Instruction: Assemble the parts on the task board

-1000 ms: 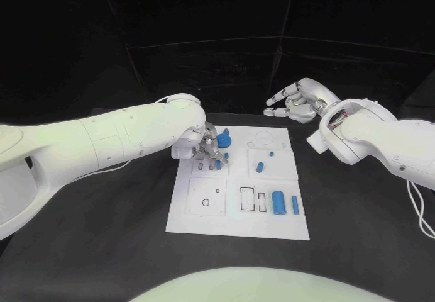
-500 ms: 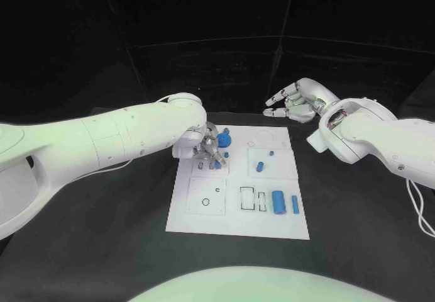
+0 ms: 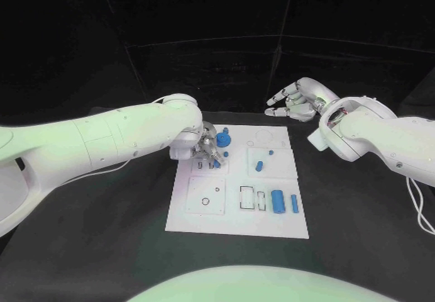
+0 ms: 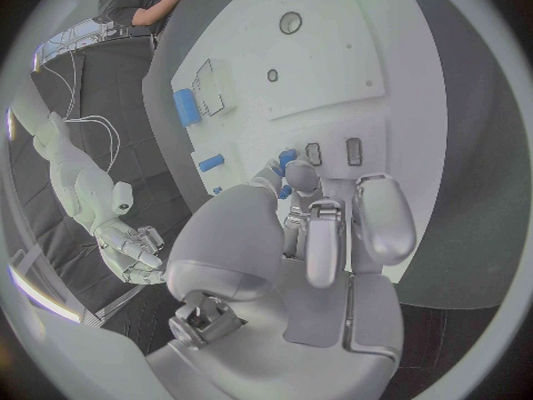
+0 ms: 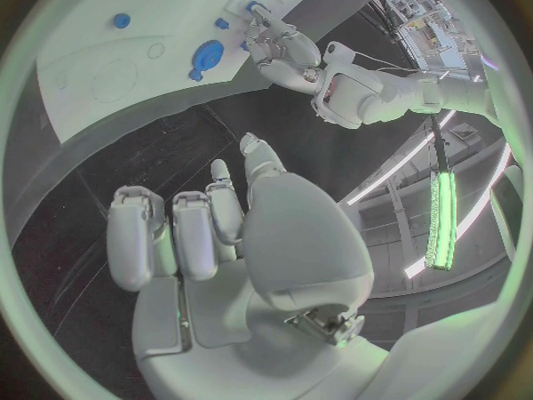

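While several blue parts (image 3: pixel 278 202) lie loose on the task board (image 3: pixel 237 221), the left hand (image 3: pixel 207 150) apparently pinches one; the right hand (image 3: pixel 297 100) hovers open, empty.

The black table (image 3: pixel 109 207) had just the white task board (image 3: pixel 237 217) sitting flat on it, pretty much in the middle, long side running away from the robot. Dark bare tabletop showed all around the board's edges, on both sides and in front.
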Robot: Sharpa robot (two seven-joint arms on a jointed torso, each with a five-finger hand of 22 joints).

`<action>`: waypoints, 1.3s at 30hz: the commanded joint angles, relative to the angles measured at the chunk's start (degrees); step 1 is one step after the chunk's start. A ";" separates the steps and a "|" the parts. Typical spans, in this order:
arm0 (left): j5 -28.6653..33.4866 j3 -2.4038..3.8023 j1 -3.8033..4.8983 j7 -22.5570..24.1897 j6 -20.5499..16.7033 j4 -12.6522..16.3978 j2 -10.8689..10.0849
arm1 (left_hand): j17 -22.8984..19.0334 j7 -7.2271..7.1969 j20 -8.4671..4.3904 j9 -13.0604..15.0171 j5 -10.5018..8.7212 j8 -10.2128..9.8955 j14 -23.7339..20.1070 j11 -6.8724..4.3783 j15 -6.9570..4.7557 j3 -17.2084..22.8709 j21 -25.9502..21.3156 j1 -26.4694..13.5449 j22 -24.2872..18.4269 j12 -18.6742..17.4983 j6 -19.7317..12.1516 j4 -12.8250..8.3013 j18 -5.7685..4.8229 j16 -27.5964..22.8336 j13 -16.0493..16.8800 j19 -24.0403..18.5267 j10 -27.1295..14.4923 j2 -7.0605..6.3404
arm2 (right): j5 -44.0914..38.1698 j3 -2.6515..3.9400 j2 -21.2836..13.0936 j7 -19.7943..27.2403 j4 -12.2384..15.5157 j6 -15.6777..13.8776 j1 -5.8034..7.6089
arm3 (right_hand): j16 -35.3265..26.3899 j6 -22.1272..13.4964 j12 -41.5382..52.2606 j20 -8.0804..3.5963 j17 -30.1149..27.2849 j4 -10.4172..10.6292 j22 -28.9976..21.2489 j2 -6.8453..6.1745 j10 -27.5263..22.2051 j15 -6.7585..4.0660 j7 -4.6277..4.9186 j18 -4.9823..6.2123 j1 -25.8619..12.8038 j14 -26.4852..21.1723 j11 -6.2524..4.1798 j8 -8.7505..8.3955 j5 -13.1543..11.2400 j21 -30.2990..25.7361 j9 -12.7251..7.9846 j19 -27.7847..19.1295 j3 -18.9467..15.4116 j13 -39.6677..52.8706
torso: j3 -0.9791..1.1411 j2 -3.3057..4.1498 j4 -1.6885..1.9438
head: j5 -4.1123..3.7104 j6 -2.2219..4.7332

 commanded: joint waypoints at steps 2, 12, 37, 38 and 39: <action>2.39 0.03 0.16 2.18 -4.26 2.04 -1.57 | 13.77 0.15 0.38 1.01 -0.23 1.42 5.62 0.11 0.39 20.91 0.03 -6.16 0.15 0.71 -0.17 -10.85 -0.69 0.23 -0.25 -0.21 0.94 -4.06 | 0.29 0.05 -0.04 -0.02 -0.73 0.47 0.12 | -0.36 -0.12 -0.35 0.02 -0.29 -0.36 3.37 -0.09 -0.58 -0.45 0.07 1.15 0.46 2.77 0.02 0.24 0.51 -0.44 -0.05 -0.32 0.15 -0.26 | -0.07 -0.11 0.31 | -0.16 -0.29; 2.54 0.01 0.10 6.22 -11.97 6.92 -5.92 | 14.00 -0.03 0.33 2.11 -0.86 2.91 5.68 0.06 0.20 27.14 -0.40 -9.62 -0.25 0.71 -0.38 -10.91 -0.61 0.37 -1.21 -0.29 1.09 -6.33 | 0.67 0.05 0.15 -0.06 -2.08 0.84 0.13 | -0.64 -0.12 -0.77 0.02 -0.75 -0.40 2.83 -0.09 -0.85 -0.45 0.07 1.28 0.52 2.68 0.02 0.25 0.59 -0.74 -0.05 -0.71 0.21 -0.63 | -0.22 -0.22 0.64 | -0.09 -0.24; -2.18 -0.07 -2.80 6.49 -17.48 7.12 -7.96 | 14.27 -0.15 0.25 2.30 -1.06 3.19 5.75 -0.04 0.12 27.72 -0.13 -9.91 0.20 -0.32 -0.26 -10.91 -0.69 0.53 -2.80 -0.10 0.61 -6.72 | 0.84 0.03 0.27 -0.29 -3.05 2.52 0.12 | -1.23 -0.24 -1.90 0.03 -1.61 -0.55 2.11 -0.13 -1.61 -0.42 0.13 1.46 0.74 2.45 0.07 0.23 0.32 -1.17 -0.10 -1.25 0.39 -1.55 | -0.09 -0.31 1.04 | 0.17 -0.58; -2.19 -0.07 -2.87 6.41 -17.32 7.00 -7.86 | 14.27 -0.15 0.25 2.30 -1.06 3.19 5.75 -0.04 0.12 27.72 -0.13 -9.91 0.20 -0.32 -0.26 -10.91 -0.69 0.53 -2.80 -0.10 0.61 -6.72 | 0.84 0.03 0.27 -0.29 -3.05 2.52 0.12 | -1.23 -0.24 -1.90 0.03 -1.61 -0.55 2.11 -0.13 -1.61 -0.42 0.13 1.46 0.74 2.45 0.07 0.23 0.32 -1.17 -0.10 -1.25 0.39 -1.55 | -0.11 -0.28 1.03 | 0.16 -0.61; -2.20 -0.08 -2.94 6.31 -17.13 6.90 -7.73 | 14.27 -0.16 0.24 2.31 -1.09 3.21 5.75 -0.05 0.11 27.75 -0.12 -9.94 0.22 -0.35 -0.26 -10.91 -0.69 0.53 -2.84 -0.09 0.60 -6.79 | 0.84 0.03 0.26 -0.29 -3.05 2.52 0.12 | -1.35 -0.25 -2.14 0.03 -1.78 -0.54 2.02 -0.12 -1.76 -0.42 0.14 1.48 0.73 2.41 0.07 0.23 0.29 -1.22 -0.10 -1.31 0.40 -1.76 | -0.13 -0.27 1.04 | 0.15 -0.69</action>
